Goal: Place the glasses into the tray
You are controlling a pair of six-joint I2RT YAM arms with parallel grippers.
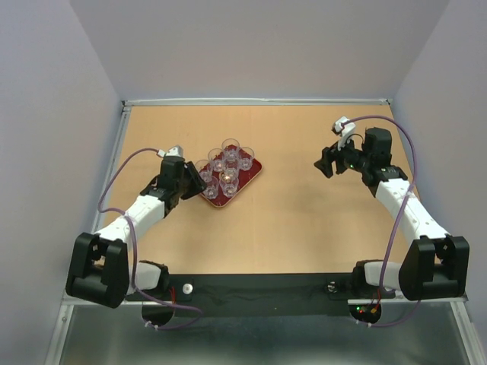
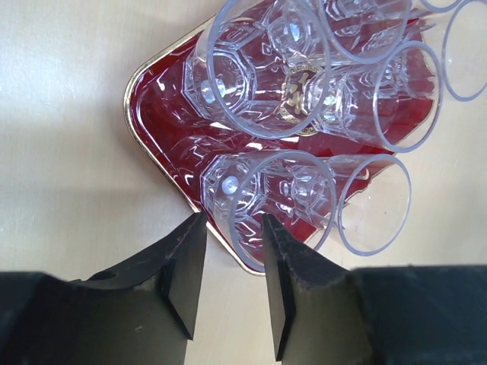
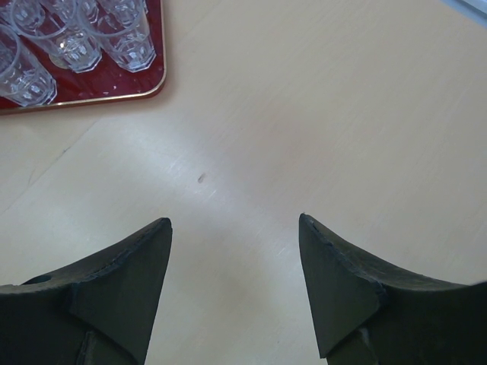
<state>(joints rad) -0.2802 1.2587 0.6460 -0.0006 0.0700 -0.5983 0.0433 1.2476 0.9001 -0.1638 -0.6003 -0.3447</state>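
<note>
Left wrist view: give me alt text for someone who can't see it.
Clear glasses stand packed on a dark red tray on a pale table. Two black fingers at the bottom sit slightly apart, with the rim of the nearest glass between their tips.

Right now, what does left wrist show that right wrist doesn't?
Only left wrist: the left pincer, open, its tips at the tray edge beside the nearest glass, and the gold emblem seen through the glasses. Only right wrist: the right pincer, wide open over the table, and a small dark speck on it. Both: the red tray with glasses standing on it, close up from the left and only one corner from the right.
</note>
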